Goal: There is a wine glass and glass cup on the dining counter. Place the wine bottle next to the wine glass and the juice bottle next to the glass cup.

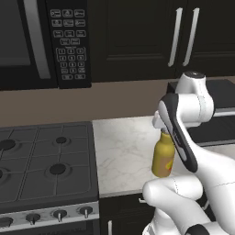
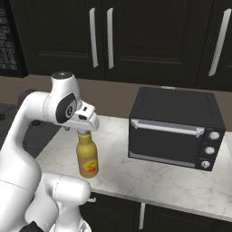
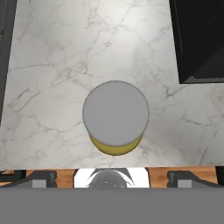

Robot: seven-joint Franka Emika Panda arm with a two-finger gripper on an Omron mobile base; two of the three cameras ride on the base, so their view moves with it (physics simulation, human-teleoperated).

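1. The gripper (image 2: 84,130) is hanging straight over the juice bottle (image 2: 87,159), left of centre in the right base view. The hand is sitting right at the cap, and the fingers are hidden behind the white hand body, so I cannot tell how wide they are standing or whether they are touching the bottle.

2. In the hand view the grey cap (image 3: 116,113) is lying at the centre of the frame, with a crescent of yellow shoulder peeking out below it. The camera is looking almost directly down the bottle's axis.

3. The juice bottle (image 1: 164,158) is standing upright on the marble kitchen counter (image 2: 149,174), lower right of centre in the left base view, near the counter's front edge.

4. Judging by its plump body, it is looking rigid and moderately heavy if full, with a smooth, probably slippery surface. The narrower neck just under the cap is offering the safest hold; the wide belly is likely asking more spread than the fingers allow.

5. Farther back, a black toaster oven (image 2: 174,128) is sitting at the right of the right base view, well apart from the bottle.

6. A gas stove (image 1: 46,167) is occupying the lower left of the left base view.
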